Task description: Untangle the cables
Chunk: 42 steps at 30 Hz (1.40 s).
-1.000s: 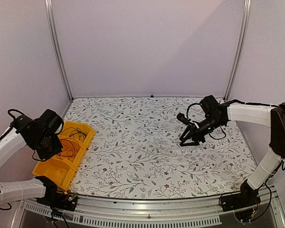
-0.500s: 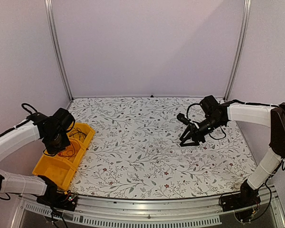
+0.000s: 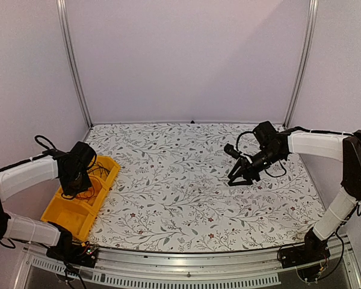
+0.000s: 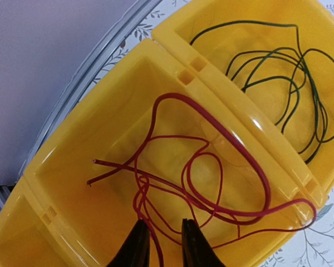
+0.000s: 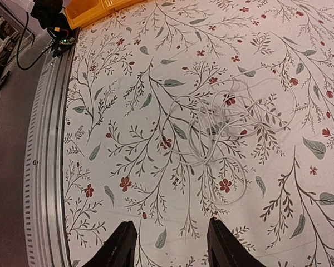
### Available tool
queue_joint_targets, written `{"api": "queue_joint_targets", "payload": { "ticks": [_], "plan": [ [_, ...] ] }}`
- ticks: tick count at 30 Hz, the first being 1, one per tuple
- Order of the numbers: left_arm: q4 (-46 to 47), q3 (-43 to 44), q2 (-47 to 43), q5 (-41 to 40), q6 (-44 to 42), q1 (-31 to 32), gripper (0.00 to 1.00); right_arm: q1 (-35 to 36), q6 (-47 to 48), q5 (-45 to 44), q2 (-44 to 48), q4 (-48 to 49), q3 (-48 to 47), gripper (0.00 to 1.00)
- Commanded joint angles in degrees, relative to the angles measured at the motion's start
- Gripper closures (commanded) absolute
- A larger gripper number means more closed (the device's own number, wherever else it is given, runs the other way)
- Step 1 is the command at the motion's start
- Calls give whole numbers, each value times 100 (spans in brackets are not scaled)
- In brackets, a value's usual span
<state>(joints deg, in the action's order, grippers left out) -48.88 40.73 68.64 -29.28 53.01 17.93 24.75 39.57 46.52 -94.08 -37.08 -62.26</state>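
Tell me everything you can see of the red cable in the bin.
The red cable is a thin wire lying in loose overlapping loops in the yellow bin's middle compartment. Two free ends point left. One loop rides onto the rim at the right. A strand runs between the left gripper's parted fingertips, seemingly not pinched.

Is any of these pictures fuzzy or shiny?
Left wrist view: the left gripper looks fuzzy at the bottom edge, and the yellow bin has shiny glare on its divider. Right wrist view: sharp, but the metal rail looks bent. Top view: even light, hardly any shadows.
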Motion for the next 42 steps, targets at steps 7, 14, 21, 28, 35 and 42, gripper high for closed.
{"api": "queue_joint_targets", "payload": {
  "ticks": [7,14,21,28,35,42],
  "plan": [
    [-976,1596,-375,-230,-63,117,60,-940,-484,-825,61,18,-671,53],
    [365,1996,-188,172,-947,828,58,-1070,-706,-914,-112,125,-590,52],
    [2466,2187,1122,1121,-2846,2123,59,-291,-730,-602,-604,25,-838,49],
    [3929,1986,2325,1699,-3503,2909,54,312,-745,-73,-1763,-405,-1688,47],
    [4763,1686,2453,1631,-3190,3107,36,481,-837,113,-2586,-641,-2206,49],
    [4561,2058,2988,1820,-3194,3104,34,491,-709,356,-2812,-807,-2255,61]
  ]
}}
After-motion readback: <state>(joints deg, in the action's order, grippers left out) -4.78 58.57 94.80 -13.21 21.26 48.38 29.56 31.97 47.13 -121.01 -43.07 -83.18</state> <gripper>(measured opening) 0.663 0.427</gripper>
